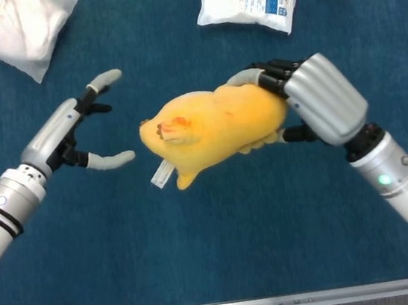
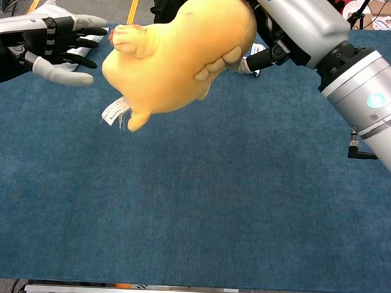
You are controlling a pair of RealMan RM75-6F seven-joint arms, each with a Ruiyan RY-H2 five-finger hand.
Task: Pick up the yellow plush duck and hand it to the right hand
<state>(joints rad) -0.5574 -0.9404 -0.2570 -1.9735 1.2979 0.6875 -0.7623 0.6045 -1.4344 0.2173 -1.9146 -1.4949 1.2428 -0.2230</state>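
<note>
Right hand (image 1: 317,100) grips soft yellow plush duck (image 1: 216,130) above blue-carpeted table (image 1: 237,231) | left hand (image 1: 74,136) empty, fingers spread, just beside duck

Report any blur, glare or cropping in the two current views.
Head view: sharp and evenly lit, the yellow plush duck fully in frame, no glare on the right hand. Chest view: the duck's top and the right hand are cropped by the upper edge; the left hand is slightly soft.
</note>
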